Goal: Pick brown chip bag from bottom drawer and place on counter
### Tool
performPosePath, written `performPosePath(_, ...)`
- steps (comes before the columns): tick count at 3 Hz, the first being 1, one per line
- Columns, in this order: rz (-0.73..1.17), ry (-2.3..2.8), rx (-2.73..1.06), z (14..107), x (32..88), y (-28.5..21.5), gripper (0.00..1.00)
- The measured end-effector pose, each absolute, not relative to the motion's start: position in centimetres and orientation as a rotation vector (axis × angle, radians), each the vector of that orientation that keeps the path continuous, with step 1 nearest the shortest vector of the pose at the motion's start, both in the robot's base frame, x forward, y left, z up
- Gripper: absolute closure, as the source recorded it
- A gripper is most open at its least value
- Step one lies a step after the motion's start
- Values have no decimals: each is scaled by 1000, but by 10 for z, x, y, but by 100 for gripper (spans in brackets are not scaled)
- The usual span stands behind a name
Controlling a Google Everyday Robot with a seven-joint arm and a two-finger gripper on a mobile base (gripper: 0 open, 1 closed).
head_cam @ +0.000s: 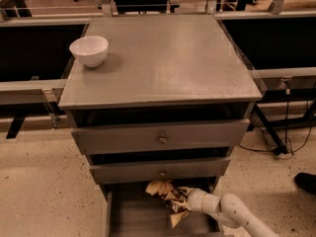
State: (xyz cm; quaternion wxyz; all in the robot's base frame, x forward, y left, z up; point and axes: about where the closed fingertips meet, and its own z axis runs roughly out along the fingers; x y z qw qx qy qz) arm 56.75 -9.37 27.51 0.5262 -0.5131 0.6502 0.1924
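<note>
The brown chip bag [165, 197], dark brown with pale yellow ends, hangs crumpled just over the open bottom drawer [133, 216], right below the middle drawer's front. My gripper [181, 200] comes in from the lower right on a white arm and is shut on the bag's right side. The grey counter [163, 58] spreads above the drawers, with a white bowl at its far left corner.
A white bowl [89, 50] stands on the counter's back left. The top drawer [160, 136] and middle drawer [160, 171], each with a brass knob, stick out slightly above the bag. Cables and a dark shoe [305, 181] lie on the floor at right.
</note>
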Motion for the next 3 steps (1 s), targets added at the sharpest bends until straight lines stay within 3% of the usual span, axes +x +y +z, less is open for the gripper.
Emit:
performPosePath(1, 639, 1518, -1467, 286, 525, -91, 100)
performPosePath(3, 860, 1360, -1499, 319, 476, -106, 100)
